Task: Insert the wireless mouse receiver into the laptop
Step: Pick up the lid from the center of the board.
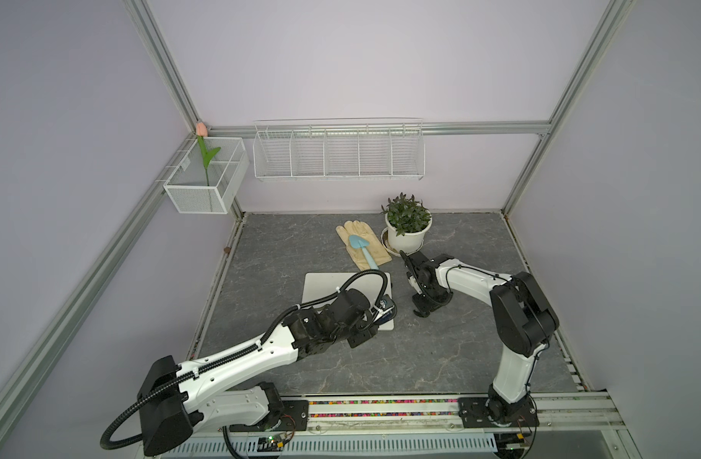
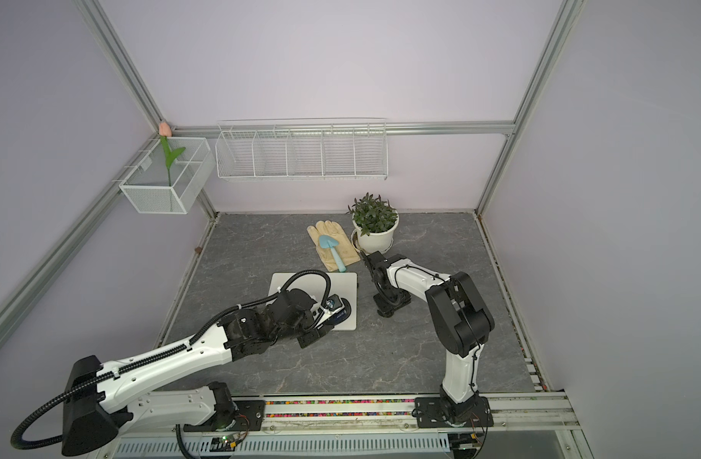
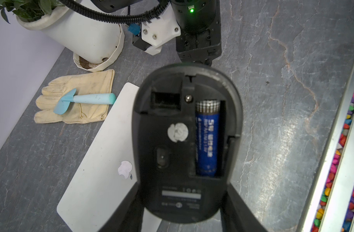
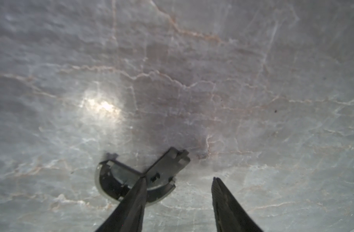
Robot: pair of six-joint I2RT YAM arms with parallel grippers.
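Plainly, the left claw [image 3: 184,179] was clenched on the mouse [image 3: 187,128], its fingers pressing both sides of the black shell. The mouse was held with its belly toward the wrist camera, over the laptop's near right edge. Its blue battery [image 3: 207,140] and a dark rectangular recess [image 3: 165,99] beside it were exposed. The laptop [image 1: 329,284] lay shut and flat on the grey surface [image 1: 285,246]. The right claw [image 4: 179,177] hung just over the surface to the right of the laptop, released, with nothing between its fingers. The mouse's cover [image 4: 111,176] lay inner side up on the surface by one fingertip; whether they touched could not be told. Farther back, a trowel [image 1: 360,248] rested on a glove [image 1: 380,252] beside a potted plant [image 1: 406,226].
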